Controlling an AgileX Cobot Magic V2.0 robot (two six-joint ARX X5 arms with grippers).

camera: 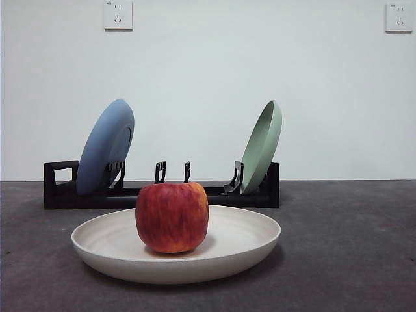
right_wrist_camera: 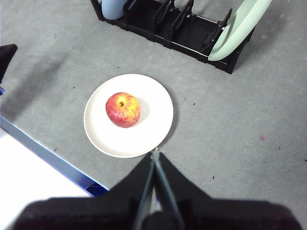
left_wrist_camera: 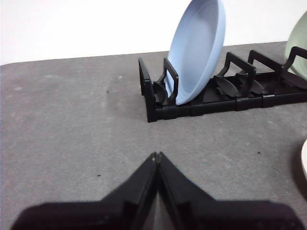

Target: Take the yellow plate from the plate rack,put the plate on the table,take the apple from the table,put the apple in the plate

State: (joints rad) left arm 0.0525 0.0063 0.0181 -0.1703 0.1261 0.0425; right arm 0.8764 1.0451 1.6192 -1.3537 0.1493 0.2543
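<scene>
The cream yellow plate (camera: 240, 244) lies flat on the dark grey table (camera: 351, 260), in front of the black plate rack (camera: 214, 194). The red apple (camera: 172, 216) sits upright in the plate, a little left of its middle. The right wrist view shows the plate (right_wrist_camera: 153, 115) and the apple (right_wrist_camera: 123, 109) from high above. My right gripper (right_wrist_camera: 155, 153) is shut and empty, raised above the plate's near edge. My left gripper (left_wrist_camera: 157, 155) is shut and empty, low over the bare table (left_wrist_camera: 72, 124) short of the rack's (left_wrist_camera: 201, 108) handle end.
A blue plate (camera: 105, 147) stands at the rack's left end and a pale green plate (camera: 263, 145) at its right end. White floor shows beyond the table's blue edge in the right wrist view. A white wall with two sockets stands behind.
</scene>
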